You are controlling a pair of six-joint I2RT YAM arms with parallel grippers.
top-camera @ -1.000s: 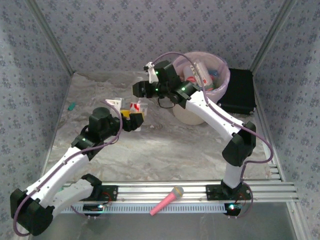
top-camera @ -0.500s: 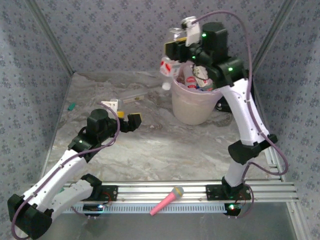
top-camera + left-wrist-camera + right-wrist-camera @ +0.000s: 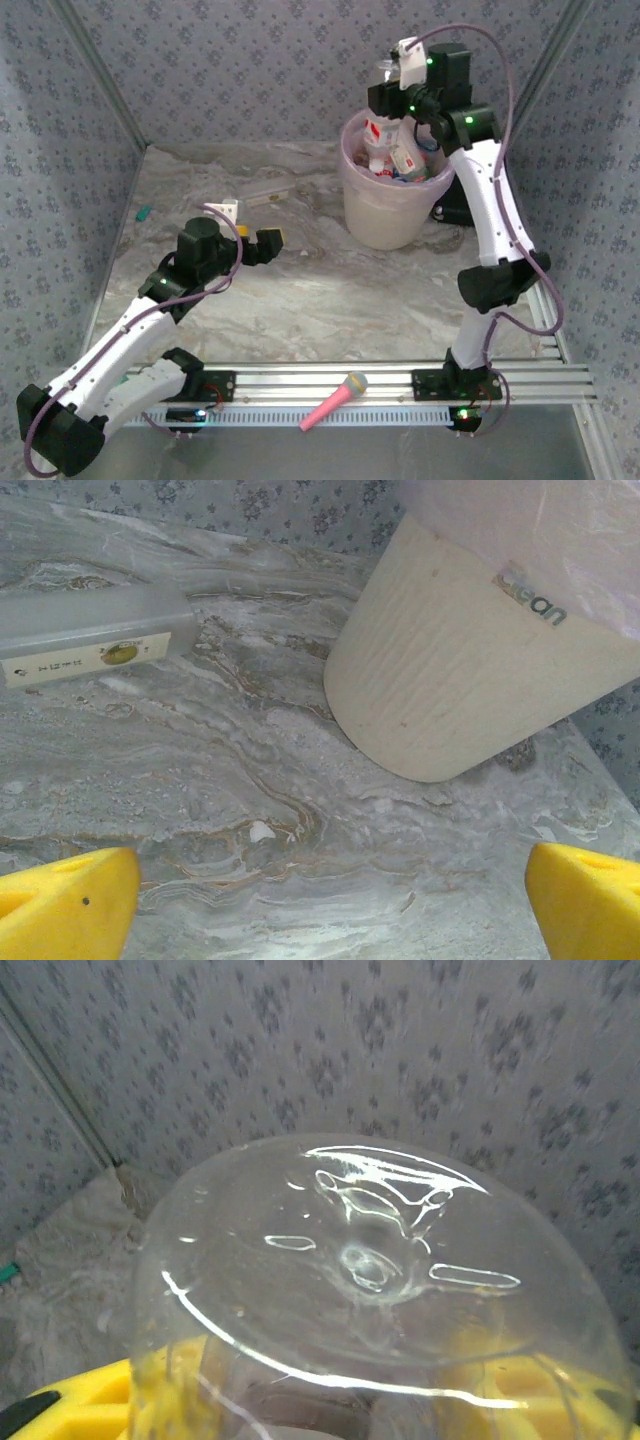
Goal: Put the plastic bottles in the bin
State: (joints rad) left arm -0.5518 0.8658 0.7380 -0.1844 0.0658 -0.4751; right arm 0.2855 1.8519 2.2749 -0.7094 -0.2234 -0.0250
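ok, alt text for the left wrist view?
The left gripper is wide open above a marble table, nothing between its yellow fingers. Ahead, a cream bin with a pink liner stands right; a clear labelled bottle lies left.

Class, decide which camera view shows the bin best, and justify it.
The top external view: the bin stands almost whole there, pink liner over its rim, bottles piled inside. The left wrist view gives part of its ribbed cream side wall and some liner.

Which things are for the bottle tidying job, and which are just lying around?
For the job: bin, bottles inside it, held clear bottle, cloudy bottle lying flat.
Just lying about: pink toy microphone, small teal thing.
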